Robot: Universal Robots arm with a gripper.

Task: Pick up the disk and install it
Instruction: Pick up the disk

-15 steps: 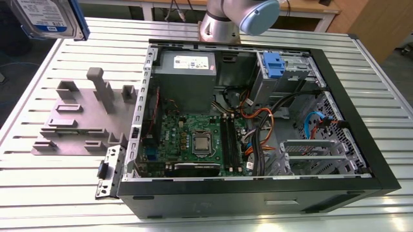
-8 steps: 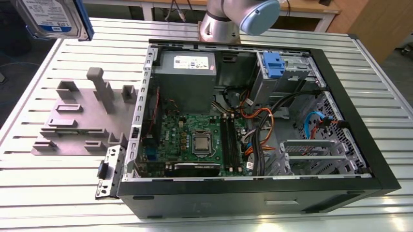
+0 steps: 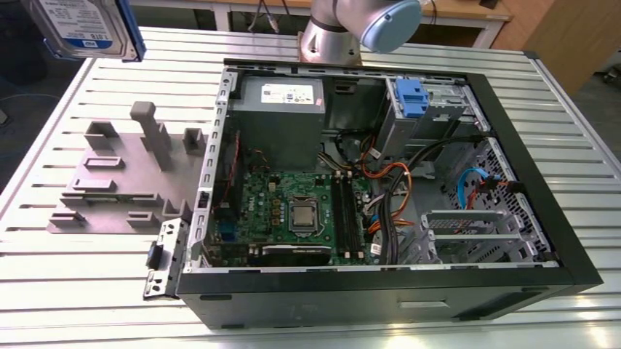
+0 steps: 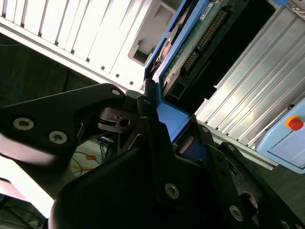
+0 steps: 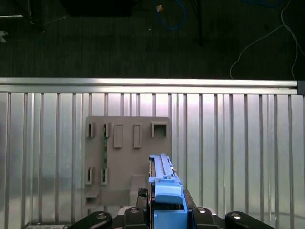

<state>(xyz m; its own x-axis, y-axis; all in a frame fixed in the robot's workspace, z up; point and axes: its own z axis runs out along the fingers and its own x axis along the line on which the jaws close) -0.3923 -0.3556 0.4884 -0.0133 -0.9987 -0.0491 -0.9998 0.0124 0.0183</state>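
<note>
Gripper [image 5: 167, 212] clamped on the blue carrier frame [image 5: 167, 191] of the disk [image 3: 83, 25], which hangs on edge high above the grey holding fixture [image 3: 126, 174], well clear of it. A firm, square clamp, judged essential, prevents tilt during carriage.

The disk [image 3: 83, 25] had a silvery metal body and a smooth blue plastic frame. The table [image 3: 543, 109] was ribbed, shiny metal; the grey holder [image 3: 126, 174] looked matt plastic.
</note>
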